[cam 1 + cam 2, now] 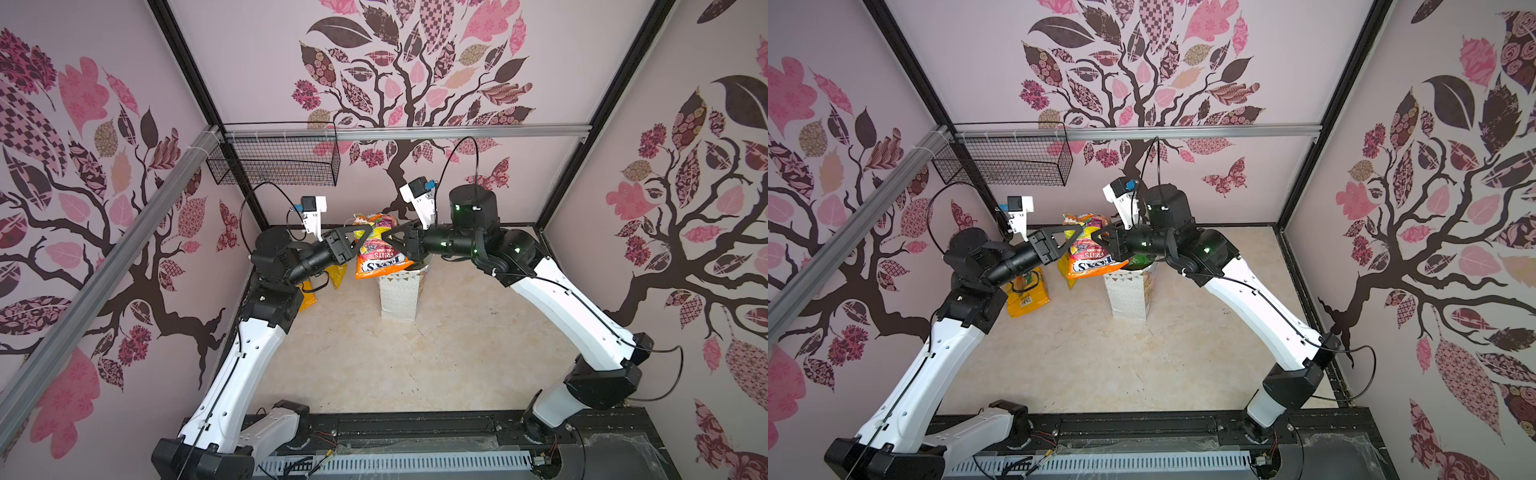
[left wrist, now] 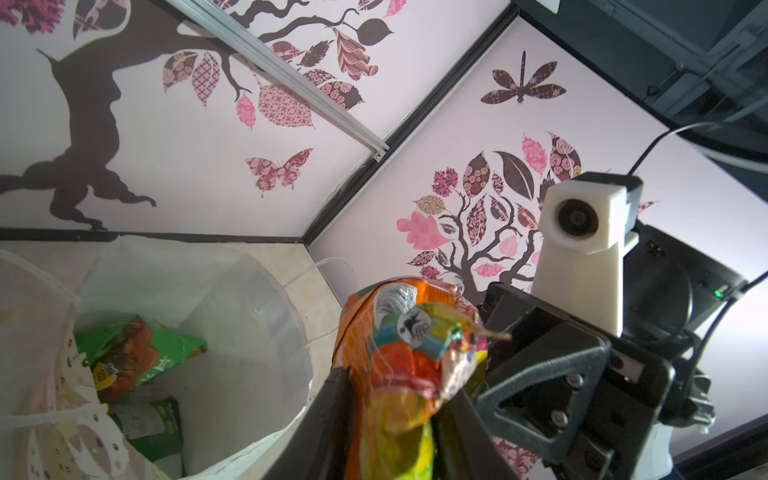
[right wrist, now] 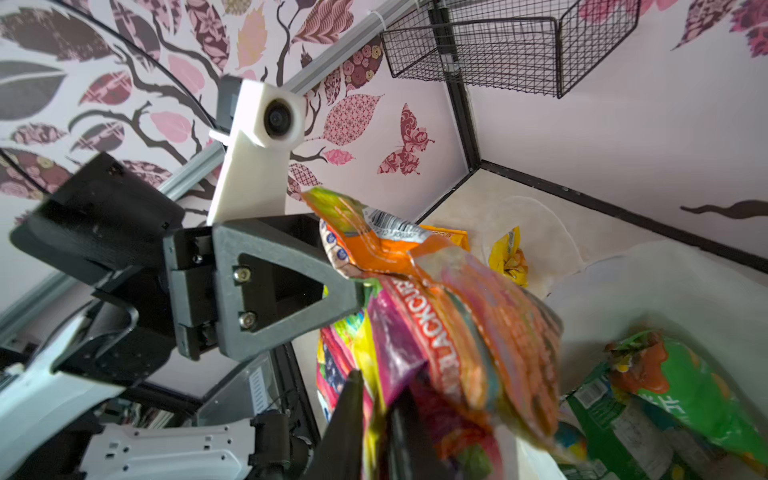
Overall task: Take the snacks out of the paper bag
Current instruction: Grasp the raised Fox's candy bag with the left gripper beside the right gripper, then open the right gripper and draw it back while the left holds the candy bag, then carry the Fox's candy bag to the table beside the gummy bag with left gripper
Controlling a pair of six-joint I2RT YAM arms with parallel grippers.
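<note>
the paper bag (image 1: 398, 297) stands upright toward the back of the tan tabletop (image 1: 415, 365), its mouth open. just above that mouth hangs a crinkly fruit candy packet (image 1: 380, 259), orange, pink and yellow, turned so its print reads upside down in both top views, its lower end over the bag's left rim. the left gripper (image 1: 362, 237) reaches in from the bag's left and the right gripper (image 1: 388, 239) from the bag's right, and their tips almost meet at the packet's upper half. in the left wrist view the left fingers (image 2: 332, 415) sit close on either side of the packet, closing on it. in the right wrist view the right fingers (image 3: 353, 415) stand a little apart with the packet's foil between them; whether they pinch it i cannot tell. inside the bag lie a bright green packet (image 2: 137, 357) and, just beside it, a darker green packet (image 2: 153, 424). on the tabletop left of the bag lies a yellow packet (image 1: 1027, 297), partly under the left arm, and a second yellow packet (image 1: 1068, 274) nearer the bag, half hidden behind the held one. a black wire basket (image 1: 274, 162) hangs on the wall above and left of the bag.
</note>
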